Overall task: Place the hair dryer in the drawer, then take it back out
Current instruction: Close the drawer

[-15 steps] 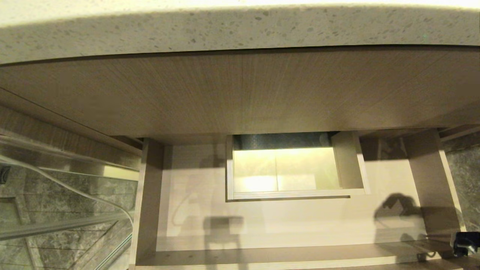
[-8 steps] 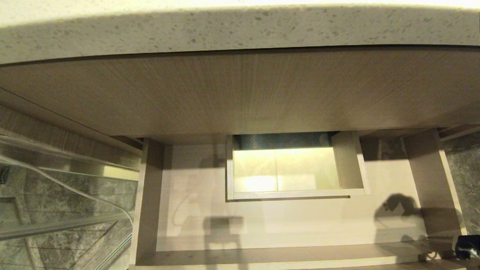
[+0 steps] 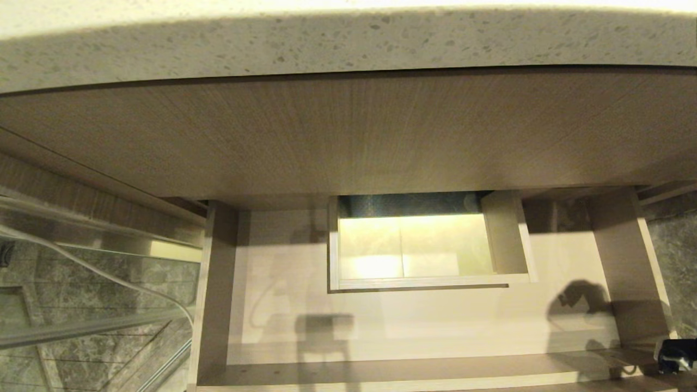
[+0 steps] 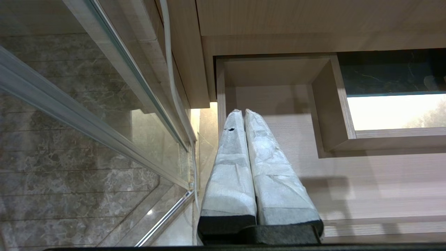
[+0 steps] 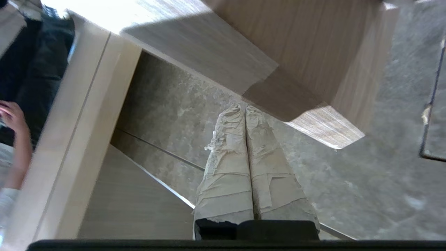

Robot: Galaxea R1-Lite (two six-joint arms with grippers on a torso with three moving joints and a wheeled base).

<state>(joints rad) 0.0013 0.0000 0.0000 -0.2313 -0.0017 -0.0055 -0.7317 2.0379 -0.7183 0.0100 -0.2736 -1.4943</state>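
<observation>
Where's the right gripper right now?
The right gripper is shut and empty, low at the head view's bottom-right corner, just outside the open drawer's right side wall; the hair dryer isn't in view.

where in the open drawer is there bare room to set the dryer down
The drawer floor is bare all round. The widest free strip runs between the boxed cut-out and the low front; a narrower patch lies between the cut-out and the left wall. The right gripper sits by the right front corner, the tightest spot. No hair dryer shows in any view.
</observation>
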